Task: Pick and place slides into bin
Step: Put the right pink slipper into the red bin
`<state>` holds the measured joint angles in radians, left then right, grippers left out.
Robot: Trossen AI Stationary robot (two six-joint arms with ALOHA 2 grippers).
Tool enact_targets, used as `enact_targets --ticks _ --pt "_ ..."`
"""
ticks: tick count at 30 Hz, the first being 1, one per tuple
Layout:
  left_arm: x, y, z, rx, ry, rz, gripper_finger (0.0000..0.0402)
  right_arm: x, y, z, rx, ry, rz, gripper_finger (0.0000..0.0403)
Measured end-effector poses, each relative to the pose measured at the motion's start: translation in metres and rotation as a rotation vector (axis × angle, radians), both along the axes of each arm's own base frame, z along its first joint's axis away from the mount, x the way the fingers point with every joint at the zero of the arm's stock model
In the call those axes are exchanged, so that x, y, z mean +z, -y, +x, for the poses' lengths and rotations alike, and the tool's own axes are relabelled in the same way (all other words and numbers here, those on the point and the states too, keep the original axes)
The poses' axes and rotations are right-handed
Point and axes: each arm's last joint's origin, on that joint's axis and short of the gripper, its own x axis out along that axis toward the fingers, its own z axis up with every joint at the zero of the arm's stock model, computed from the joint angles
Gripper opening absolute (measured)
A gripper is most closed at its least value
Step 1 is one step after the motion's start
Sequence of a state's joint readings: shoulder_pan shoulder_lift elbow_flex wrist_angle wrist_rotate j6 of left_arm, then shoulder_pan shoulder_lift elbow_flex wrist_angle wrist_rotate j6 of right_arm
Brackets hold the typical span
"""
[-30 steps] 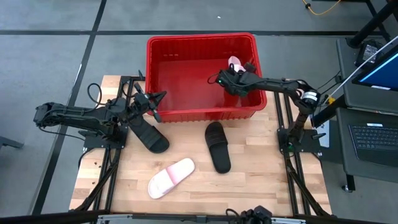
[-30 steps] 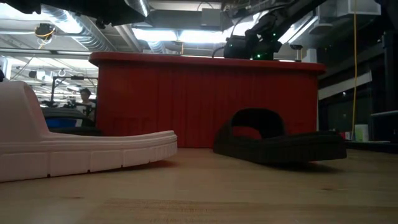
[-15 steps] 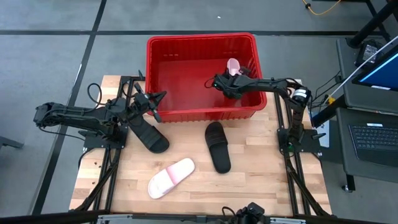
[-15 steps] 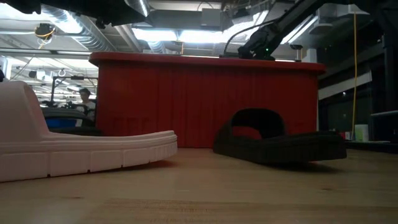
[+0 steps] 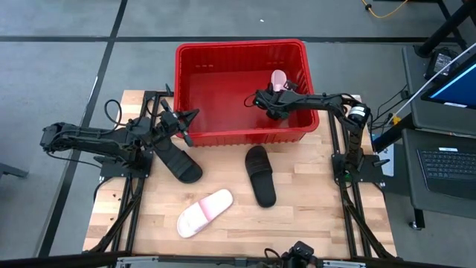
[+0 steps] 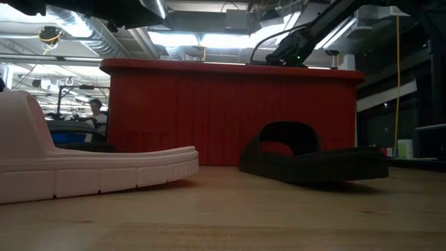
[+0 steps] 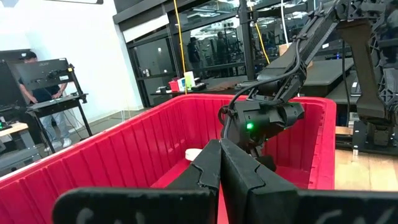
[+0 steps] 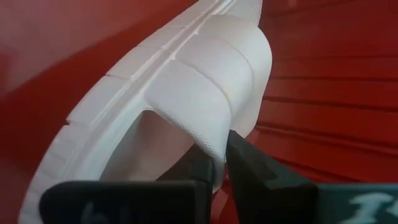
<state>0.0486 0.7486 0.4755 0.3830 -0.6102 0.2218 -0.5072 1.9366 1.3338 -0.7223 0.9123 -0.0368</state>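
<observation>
The red bin (image 5: pixel 201 89) stands at the table's far side. My right gripper (image 5: pixel 269 102) is inside it near its right wall, shut on a pale pink slide (image 5: pixel 279 77), also in the right wrist view (image 8: pixel 186 87). My left gripper (image 5: pixel 187 123) is shut and empty at the bin's near left wall, above the table. A black slide (image 5: pixel 178 162) lies sole down below the left gripper. A second black slide (image 5: pixel 260 176) lies at the table's middle, and a second pink slide (image 5: pixel 204 212) lies near the table's near edge. My right gripper pinches the pink slide's wide strap at its edge (image 8: pixel 211 146), one finger under the strap (image 8: pixel 189 165) and one outside it (image 8: pixel 249 168). The slide sits tilted on its side along the bin's right wall. Whether its lower end rests on the bin's floor I cannot tell.
The bin's near wall (image 6: pixel 209 111) rises behind the slides in the low view, with the pink slide (image 6: pixel 90 167) and a black slide (image 6: pixel 313 160) in front. Bare wood lies at the table's near right. A person stands in the room beyond, in the left wrist view (image 7: pixel 43 93).
My right gripper has gone a little lower inside the bin, carrying the pink slide with it. It has hardly moved in the last half second.
</observation>
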Motion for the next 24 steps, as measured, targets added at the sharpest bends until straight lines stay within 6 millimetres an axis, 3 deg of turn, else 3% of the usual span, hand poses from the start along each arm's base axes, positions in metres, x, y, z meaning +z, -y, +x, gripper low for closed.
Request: enact_targets --ticks 17,24 --pt "0.0 0.0 0.0 0.0 0.0 0.0 0.0002 -0.002 -0.001 0.0011 0.033 0.031 0.082 0.0043" --pt "0.0 0.0001 0.0 -0.001 0.002 -0.002 0.0002 -0.0023 -0.0014 0.0015 0.038 0.042 0.101 0.0094"
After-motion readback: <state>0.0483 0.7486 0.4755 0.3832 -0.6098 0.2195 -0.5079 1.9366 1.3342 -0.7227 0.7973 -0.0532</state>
